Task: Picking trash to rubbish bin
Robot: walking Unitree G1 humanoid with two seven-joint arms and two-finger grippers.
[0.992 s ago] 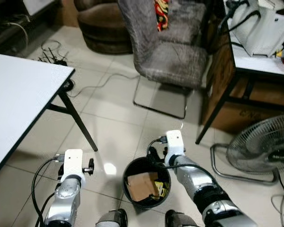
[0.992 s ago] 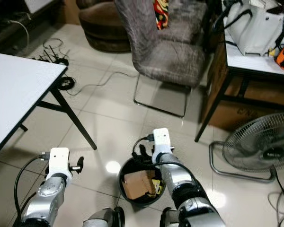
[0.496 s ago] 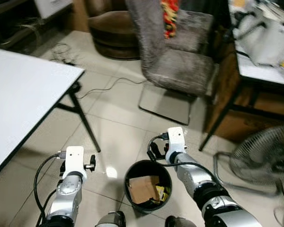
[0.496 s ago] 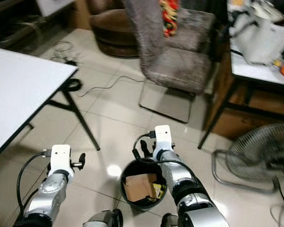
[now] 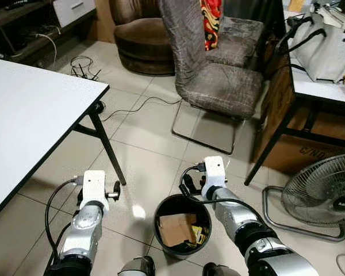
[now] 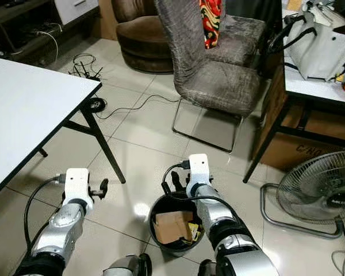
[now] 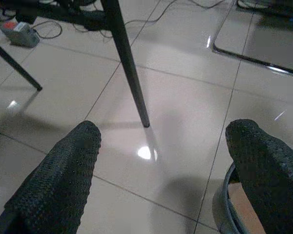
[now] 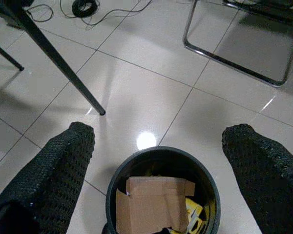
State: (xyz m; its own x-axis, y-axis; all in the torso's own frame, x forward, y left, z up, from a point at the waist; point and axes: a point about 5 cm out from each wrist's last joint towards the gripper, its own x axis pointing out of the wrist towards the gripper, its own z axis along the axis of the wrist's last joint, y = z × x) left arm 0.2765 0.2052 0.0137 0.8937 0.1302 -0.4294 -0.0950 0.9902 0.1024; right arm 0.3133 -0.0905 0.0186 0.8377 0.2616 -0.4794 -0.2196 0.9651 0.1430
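Note:
A black round rubbish bin (image 5: pixel 160 211) stands on the tiled floor just ahead of me. It holds a piece of brown cardboard (image 5: pixel 175 229) and some yellow trash (image 5: pixel 196 234). My right gripper (image 8: pixel 160 134) hovers above the bin's far rim (image 8: pixel 161 152), open, with nothing between its fingers (image 8: pixel 58 165). To the left of the bin my left gripper (image 7: pixel 164 129) is also open and empty over bare tiles, and the bin's edge (image 7: pixel 222 195) shows beside one finger.
A white table (image 5: pixel 23 115) is on the left, its black leg (image 5: pixel 106 149) close to my left arm. A grey chair (image 5: pixel 218 80) stands ahead, and a desk (image 5: pixel 322 86) and a floor fan (image 5: pixel 325 192) on the right. Cables (image 5: pixel 83 63) lie on the floor far left.
The whole picture has shifted, so the camera moved. Both arms keep the same pose beside the bin, and the trash in it lies as before.

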